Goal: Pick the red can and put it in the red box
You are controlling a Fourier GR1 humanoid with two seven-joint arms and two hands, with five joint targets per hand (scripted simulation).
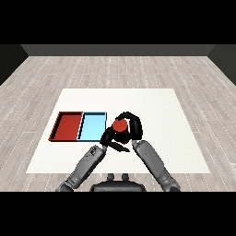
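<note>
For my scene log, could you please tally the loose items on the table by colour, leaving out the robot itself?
Red: 2, the red tray and the red can, which the right hand curls round
Light blue: 1, the light blue tray
Total: 3

Two trays lie side by side on the table (152, 99), at my left. The can (120, 125) is just right of the nearer tray (93, 114), inside my right hand (133, 125).
</note>
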